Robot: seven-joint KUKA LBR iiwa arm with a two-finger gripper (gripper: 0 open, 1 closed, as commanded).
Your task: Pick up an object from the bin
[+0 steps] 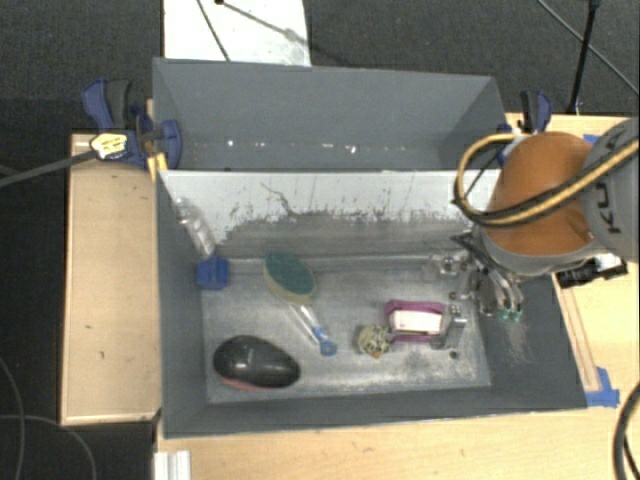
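Note:
My gripper (457,320) hangs low in the right part of the bin, under the arm's orange cover. Just to its left, touching or nearly touching it, lies a flat purple thing with a white top (414,320). A small crumpled olive and white thing (373,342) sits a little further left on the bin floor.
A dish brush with a green head (289,276) and a clear, blue-tipped handle lies in the middle. A black computer mouse (255,361) rests at the front left, a small blue block (212,273) at the left wall, and a clear thing (195,230) above it.

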